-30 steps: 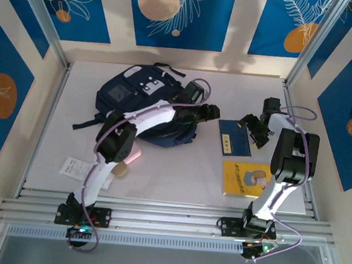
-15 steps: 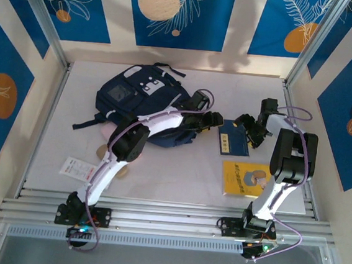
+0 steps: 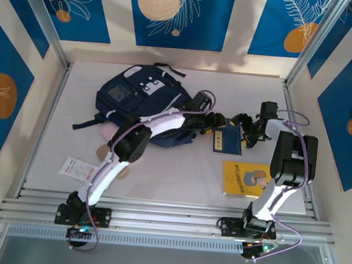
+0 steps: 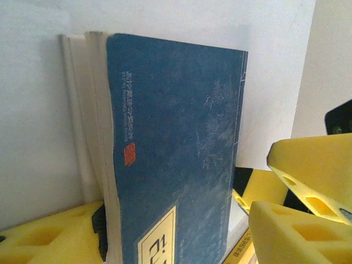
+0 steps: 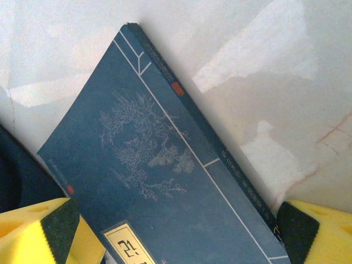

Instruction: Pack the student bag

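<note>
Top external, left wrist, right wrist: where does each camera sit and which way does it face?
Top external: above and behind the arm bases, looking down on the table; left arm, right arm, student bag, blue book, yellow book.
Left wrist: on the left arm, facing the blue book's cover close up; its yellow fingers at the bottom corners.
Right wrist: on the right arm, looking down at that book on the table; yellow fingers at the bottom corners.
Shared: all three see the blue book.

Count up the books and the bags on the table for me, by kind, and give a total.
Books: 2 (blue book, yellow book)
Bags: 1 (student bag)
Total: 3
</note>
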`<action>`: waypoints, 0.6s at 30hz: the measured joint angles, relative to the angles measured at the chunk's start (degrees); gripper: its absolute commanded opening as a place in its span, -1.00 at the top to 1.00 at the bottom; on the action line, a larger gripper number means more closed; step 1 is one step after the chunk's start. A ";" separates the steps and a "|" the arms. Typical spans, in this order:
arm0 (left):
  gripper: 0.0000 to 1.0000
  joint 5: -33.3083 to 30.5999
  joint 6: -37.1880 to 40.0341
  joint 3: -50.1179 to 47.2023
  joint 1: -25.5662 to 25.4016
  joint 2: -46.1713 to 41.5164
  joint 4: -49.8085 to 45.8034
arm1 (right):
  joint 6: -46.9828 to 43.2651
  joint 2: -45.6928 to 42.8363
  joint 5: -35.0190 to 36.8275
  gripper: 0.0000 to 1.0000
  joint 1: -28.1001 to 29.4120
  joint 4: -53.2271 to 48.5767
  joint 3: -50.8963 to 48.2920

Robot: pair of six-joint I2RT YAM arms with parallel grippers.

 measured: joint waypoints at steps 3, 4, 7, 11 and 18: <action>-0.17 1.53 -1.60 0.00 -0.02 0.02 1.25 | 0.52 -0.02 -1.09 -0.88 -0.09 0.61 -0.26; -0.14 1.99 -2.03 0.00 -0.04 0.02 1.75 | 0.61 -0.02 -1.53 -0.88 -0.09 0.87 -0.39; -0.05 3.43 -3.10 0.00 -0.35 0.02 3.17 | 0.66 -0.02 -2.19 -0.88 -0.11 1.40 -0.72; -0.08 4.48 -3.34 0.00 -0.98 0.02 4.17 | 0.66 -0.02 -2.95 -0.87 -0.04 1.92 -1.01; -0.29 5.64 -4.74 -0.28 -0.96 0.02 4.87 | 1.64 -0.07 -3.04 -0.86 -0.17 2.14 -1.05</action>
